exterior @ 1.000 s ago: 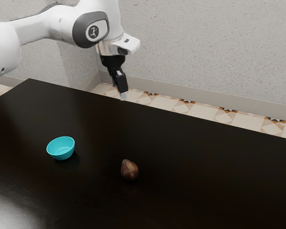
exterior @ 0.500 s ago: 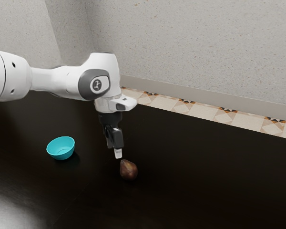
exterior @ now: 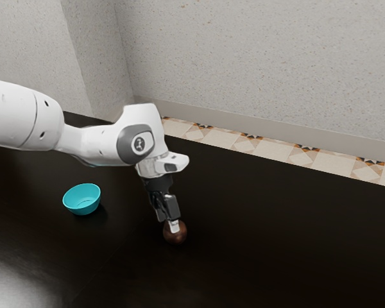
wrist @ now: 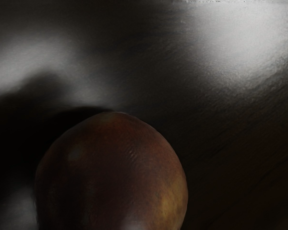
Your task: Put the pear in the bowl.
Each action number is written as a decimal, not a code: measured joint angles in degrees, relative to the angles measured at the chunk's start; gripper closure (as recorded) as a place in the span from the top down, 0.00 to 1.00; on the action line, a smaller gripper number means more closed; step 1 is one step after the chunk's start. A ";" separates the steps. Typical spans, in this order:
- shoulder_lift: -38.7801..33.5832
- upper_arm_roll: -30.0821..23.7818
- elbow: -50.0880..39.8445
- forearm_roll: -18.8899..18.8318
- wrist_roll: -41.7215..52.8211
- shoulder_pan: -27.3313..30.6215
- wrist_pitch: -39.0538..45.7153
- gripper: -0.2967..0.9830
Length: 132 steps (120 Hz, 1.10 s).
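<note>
On the dark table (exterior: 263,237), the pear (exterior: 176,237) lies just under the claw (exterior: 167,223).

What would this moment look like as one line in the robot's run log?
arm: reaching down to pear | pear: outside bowl | bowl: upright, empty, on table | hold on pear: unclear | placing: not done

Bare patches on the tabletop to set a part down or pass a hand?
Bare: the dark table from the pear out to the exterior view's right, up to the edge along the tiled floor. Also a smaller strip between the bowl and pear. Crowded: at the pear, with the end effector right down on it.
</note>
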State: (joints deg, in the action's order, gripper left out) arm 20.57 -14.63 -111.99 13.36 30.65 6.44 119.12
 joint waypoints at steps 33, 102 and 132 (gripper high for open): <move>5.40 0.09 2.73 -0.52 0.17 -0.29 3.42 0.77; 7.17 0.22 2.96 -0.69 0.33 -0.18 6.55 0.69; 6.31 0.46 2.75 -1.01 0.26 -0.12 4.89 0.59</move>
State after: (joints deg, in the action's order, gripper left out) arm 26.88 -14.17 -109.23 12.35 30.91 6.33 124.01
